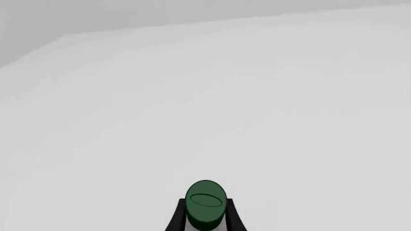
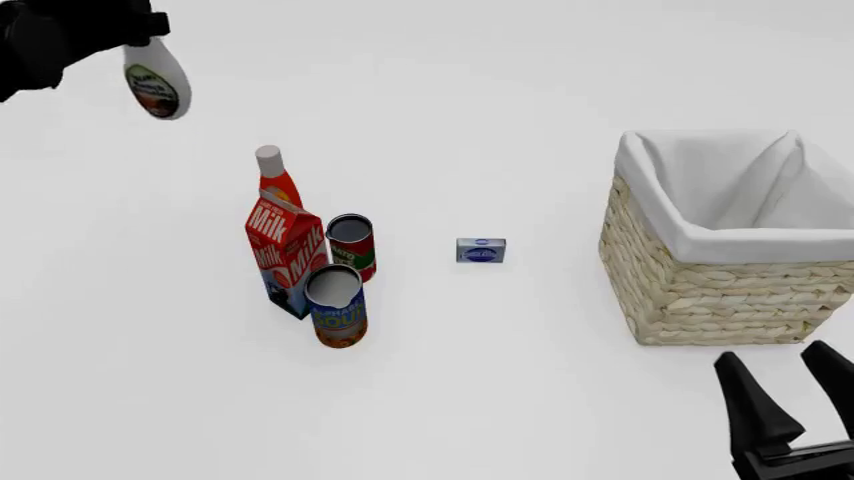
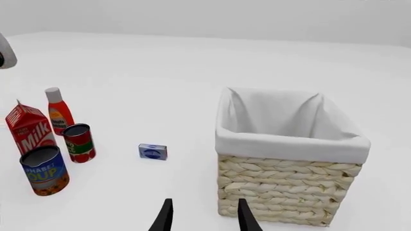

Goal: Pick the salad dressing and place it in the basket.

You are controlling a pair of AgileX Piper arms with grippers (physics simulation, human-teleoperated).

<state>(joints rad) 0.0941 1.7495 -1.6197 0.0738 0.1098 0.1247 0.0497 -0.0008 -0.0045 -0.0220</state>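
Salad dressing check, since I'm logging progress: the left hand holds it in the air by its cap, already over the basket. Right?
Not quite. The front view shows the left hand holding the salad dressing aloft at the far left, well away from the basket on the right.

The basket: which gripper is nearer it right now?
Right. The right gripper sits open just in front of the basket, near its front wall. The left gripper, holding the salad dressing, is far across the table.

Your left gripper holds the salad dressing far left, above the surface. The basket sits right, groceries clustered between, the small box nearest it.
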